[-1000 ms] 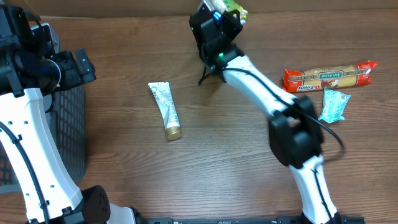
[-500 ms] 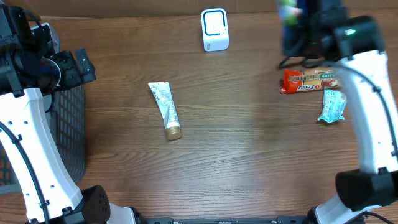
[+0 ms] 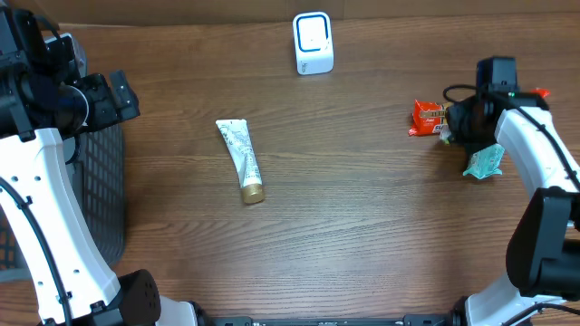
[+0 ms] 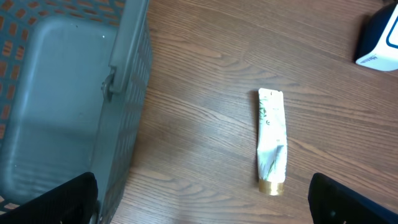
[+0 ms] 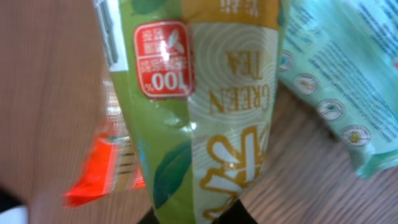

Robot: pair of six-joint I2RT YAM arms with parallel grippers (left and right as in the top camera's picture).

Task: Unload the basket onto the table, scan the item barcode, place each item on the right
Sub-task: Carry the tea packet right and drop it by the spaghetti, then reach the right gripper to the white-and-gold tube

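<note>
Right gripper (image 3: 458, 122) sits low at the right side of the table, pinching a green tea packet (image 5: 211, 112) just above the red snack pack (image 3: 426, 118) and teal sachet (image 3: 485, 160). This looks like a set-down among the other goods, well right of the scanner (image 3: 314, 43) at the far edge. Left gripper (image 4: 202, 199) is spread wide and empty by the basket (image 4: 127, 62) at left, probably parked clear of the tube (image 3: 241, 160) lying mid-table.

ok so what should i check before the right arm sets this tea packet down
1. green tea packet gripped in right pincer: ok
2. landing spot clear: not ok, red snack bar and teal pouch lie under it
3. left pincer open and empty: ok
4. scanner unobstructed: ok
5. tube lying free for the next pick: ok
6. barcode scan registered: cannot tell
</note>
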